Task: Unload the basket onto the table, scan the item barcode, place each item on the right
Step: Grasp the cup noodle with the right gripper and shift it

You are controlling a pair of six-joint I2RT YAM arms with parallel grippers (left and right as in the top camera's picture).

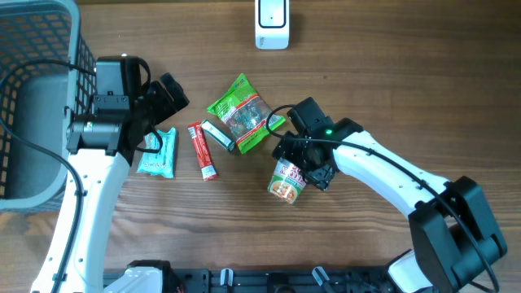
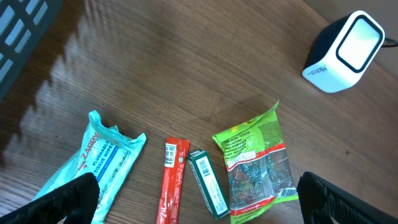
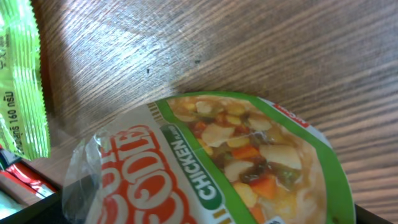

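Observation:
A cup noodle (image 1: 286, 181) with a green and orange label lies on its side on the wooden table. My right gripper (image 1: 307, 165) is open and straddles it; in the right wrist view the cup noodle (image 3: 211, 162) fills the space between the jaws of the right gripper (image 3: 208, 213). The white barcode scanner (image 1: 272, 24) stands at the table's far edge and also shows as the scanner (image 2: 345, 53) in the left wrist view. My left gripper (image 1: 163, 114) hangs open and empty above the row of small items, and the left gripper (image 2: 202, 205) holds nothing there either.
Between the arms lie a teal tissue pack (image 1: 158, 153), a red stick packet (image 1: 203, 150), a small green box (image 1: 217, 136) and a green snack bag (image 1: 242, 112). A grey plastic basket (image 1: 32, 98) stands at the far left.

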